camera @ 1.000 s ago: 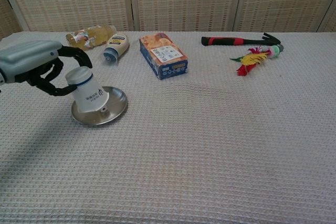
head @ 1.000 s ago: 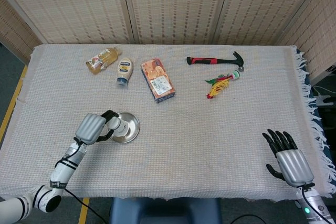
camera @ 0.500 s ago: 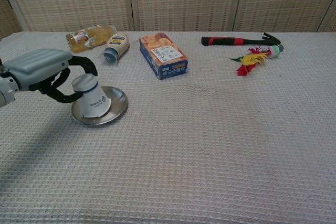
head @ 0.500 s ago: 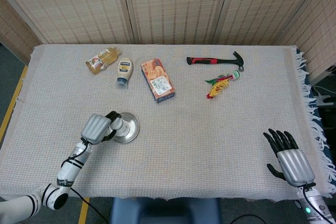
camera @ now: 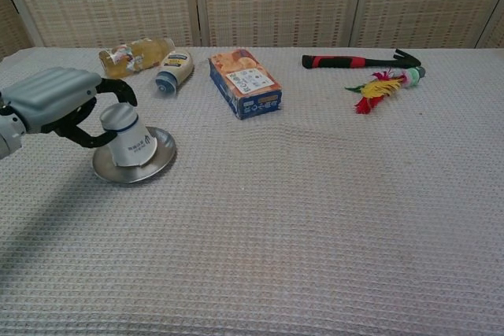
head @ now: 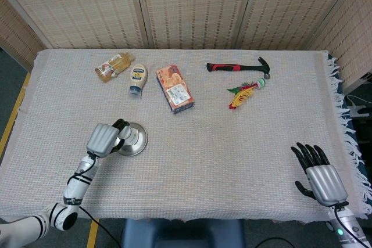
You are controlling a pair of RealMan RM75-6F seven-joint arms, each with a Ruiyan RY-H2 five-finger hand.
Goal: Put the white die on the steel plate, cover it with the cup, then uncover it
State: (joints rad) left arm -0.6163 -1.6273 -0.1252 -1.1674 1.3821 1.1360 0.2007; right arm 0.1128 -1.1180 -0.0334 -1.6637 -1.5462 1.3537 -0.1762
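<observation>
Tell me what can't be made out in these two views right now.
- White die: unseen in both views; presumably under the inverted cup on the steel plate.
- Left hand: its fingertips behind the cup are hidden in the chest view.
- Right hand: outside the chest view.
- Box label: too small to read.

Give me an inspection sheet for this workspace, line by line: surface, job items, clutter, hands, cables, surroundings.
Surface: table covered by a beige woven cloth, fringe on its right edge.
Job's things: white cup upside down on the steel plate; the die is not visible.
Clutter: bottle, squeeze bottle, orange box, hammer, feathered toy, all along the far side.
Hands: left hand grips the cup; right hand rests open near the front right corner, holding nothing.
Cables: a white cable beyond the right edge; a dark one under the left arm.
Surroundings: woven screen panels behind the table.
</observation>
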